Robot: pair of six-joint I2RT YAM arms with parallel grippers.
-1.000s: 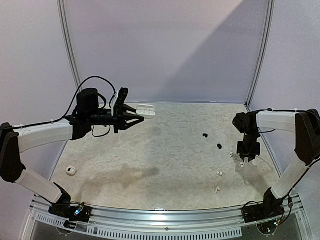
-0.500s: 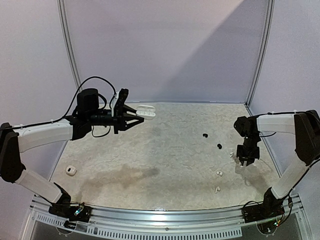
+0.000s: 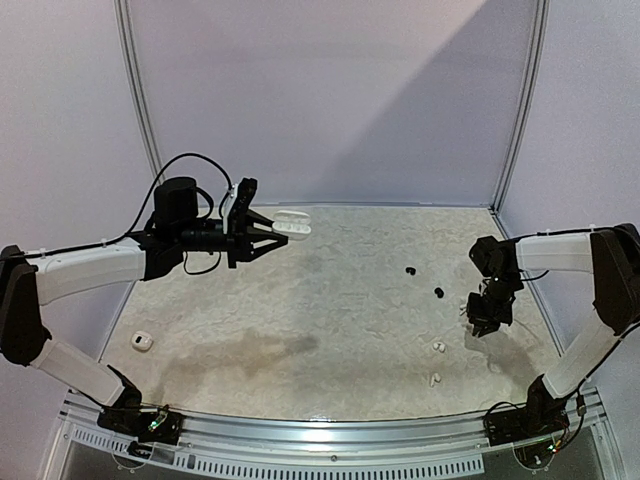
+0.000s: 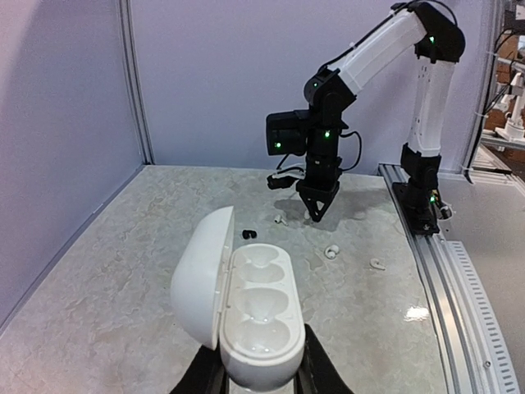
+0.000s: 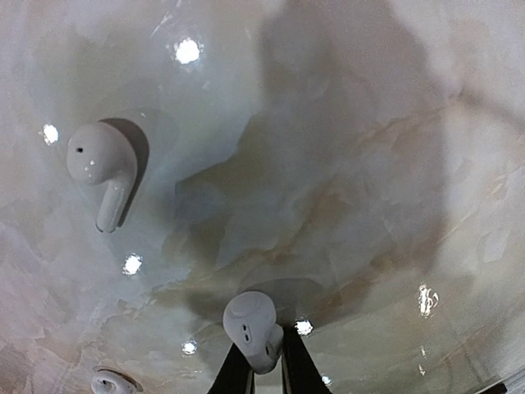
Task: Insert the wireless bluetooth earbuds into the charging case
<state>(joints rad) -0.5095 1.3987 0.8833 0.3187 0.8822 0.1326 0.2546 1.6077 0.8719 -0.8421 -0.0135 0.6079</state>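
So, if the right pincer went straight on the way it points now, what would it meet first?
The table, close below; the white earbud between the right pincer's tips would touch it first. The gap is hard to judge.

right fingers lowered, closed on white earbud

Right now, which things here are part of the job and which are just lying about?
In use: open case, held by left gripper; white earbud, pinched by right gripper.
Lying about: two black earbuds; spare white earbuds; small white case.
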